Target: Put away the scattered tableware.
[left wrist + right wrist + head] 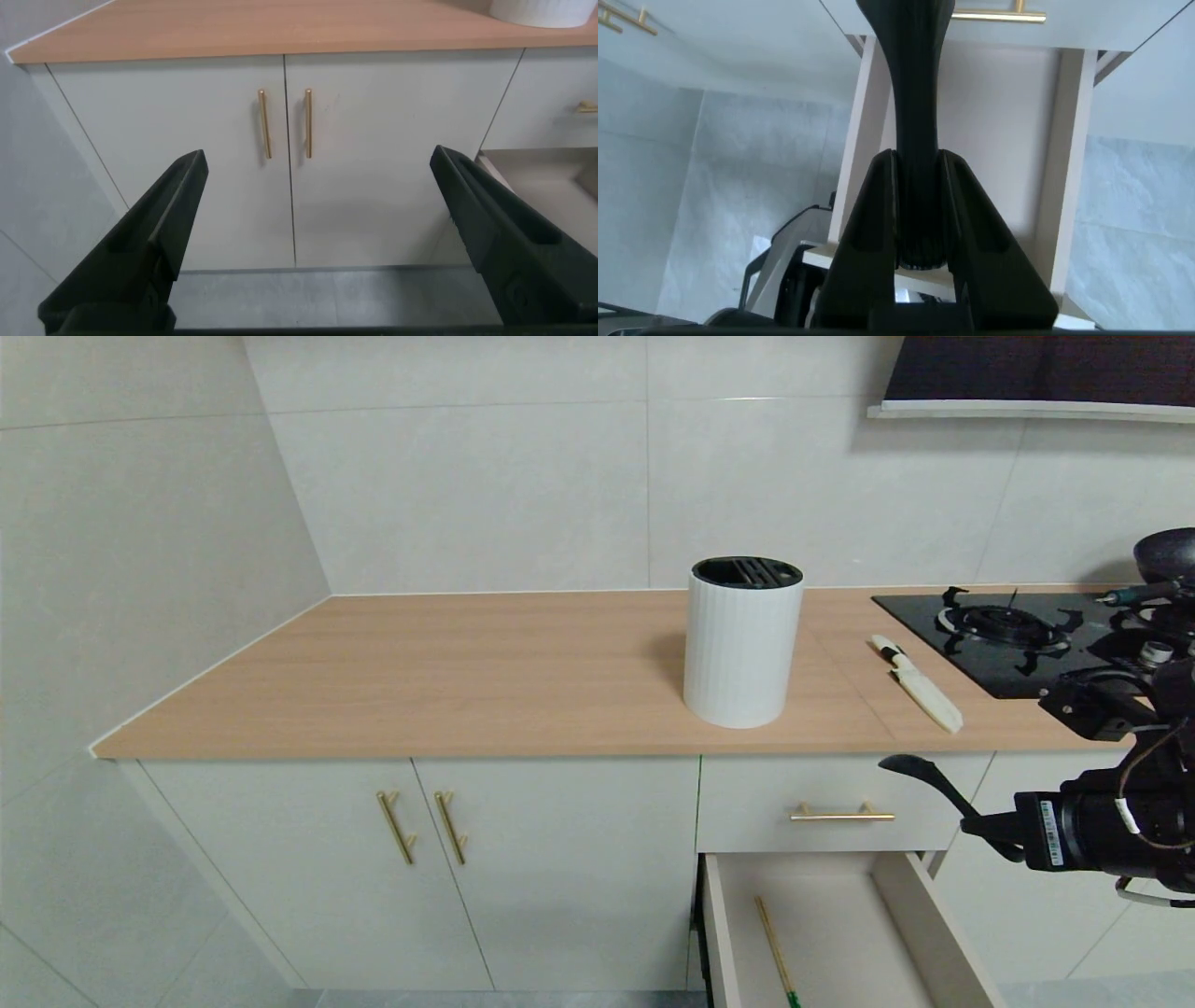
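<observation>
The wooden table (467,681) runs above the open drawer (896,933), and a white knife block (742,653) stands on it over the drawer's left corner. My left hand (318,163) hangs spread wide and empty, left of the drawer. My right hand (994,826) clamps a black spoon (920,773) beside the drawer's right wall. A knife (920,689) lies on the table above the drawer, and a chopstick (775,952) lies inside it. I judge this the stowing step: the spoon needs carrying over the drawer, lowering and releasing.
</observation>
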`<state>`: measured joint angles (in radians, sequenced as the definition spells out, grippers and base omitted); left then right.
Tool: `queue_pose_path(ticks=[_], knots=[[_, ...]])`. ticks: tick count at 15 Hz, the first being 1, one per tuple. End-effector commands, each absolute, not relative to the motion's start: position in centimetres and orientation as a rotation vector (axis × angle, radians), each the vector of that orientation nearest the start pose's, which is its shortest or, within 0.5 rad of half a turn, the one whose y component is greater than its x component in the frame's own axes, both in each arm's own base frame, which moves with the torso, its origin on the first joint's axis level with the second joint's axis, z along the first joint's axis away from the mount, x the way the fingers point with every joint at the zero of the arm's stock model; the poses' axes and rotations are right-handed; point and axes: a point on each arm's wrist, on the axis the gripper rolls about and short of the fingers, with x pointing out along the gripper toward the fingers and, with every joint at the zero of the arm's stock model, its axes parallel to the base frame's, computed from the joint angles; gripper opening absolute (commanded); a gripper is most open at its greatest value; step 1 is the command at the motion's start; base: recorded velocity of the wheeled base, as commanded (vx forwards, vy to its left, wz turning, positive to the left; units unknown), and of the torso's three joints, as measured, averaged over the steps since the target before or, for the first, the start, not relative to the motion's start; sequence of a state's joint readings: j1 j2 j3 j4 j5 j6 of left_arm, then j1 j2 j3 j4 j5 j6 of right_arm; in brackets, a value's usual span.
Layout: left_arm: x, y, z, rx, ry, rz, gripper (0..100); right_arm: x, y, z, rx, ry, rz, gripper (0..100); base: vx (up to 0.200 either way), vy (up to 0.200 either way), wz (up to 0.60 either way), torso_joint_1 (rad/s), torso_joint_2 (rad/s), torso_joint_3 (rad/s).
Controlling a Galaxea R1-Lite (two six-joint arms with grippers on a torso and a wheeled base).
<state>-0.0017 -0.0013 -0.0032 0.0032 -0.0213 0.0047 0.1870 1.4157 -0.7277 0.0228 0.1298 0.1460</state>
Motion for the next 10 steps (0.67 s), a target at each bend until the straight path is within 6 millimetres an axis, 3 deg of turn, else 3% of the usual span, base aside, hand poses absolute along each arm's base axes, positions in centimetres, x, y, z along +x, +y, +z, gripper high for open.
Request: queue_pose_path(ticks=[1,6,10], knots=[[-2.30,-0.04,7.60,0.005,0.000,-0.023,100,21.30,4.40,17.25,0.116,0.755,0.252,0,0.000,0.000,0.00,0.000,0.00,0.000],[-2.30,-0.04,7.60,0.005,0.000,-0.023,100,21.76,4.49,16.64,0.115,0.783,0.249,0,0.000,0.000,0.00,-0.011,0.02,0.016],[-2.30,-0.04,7.60,0.005,0.000,-0.023,100,21.77,4.49,16.57,0.114,0.786,0.248,0,0.000,0.000,0.00,-0.168,0.40,0.232]])
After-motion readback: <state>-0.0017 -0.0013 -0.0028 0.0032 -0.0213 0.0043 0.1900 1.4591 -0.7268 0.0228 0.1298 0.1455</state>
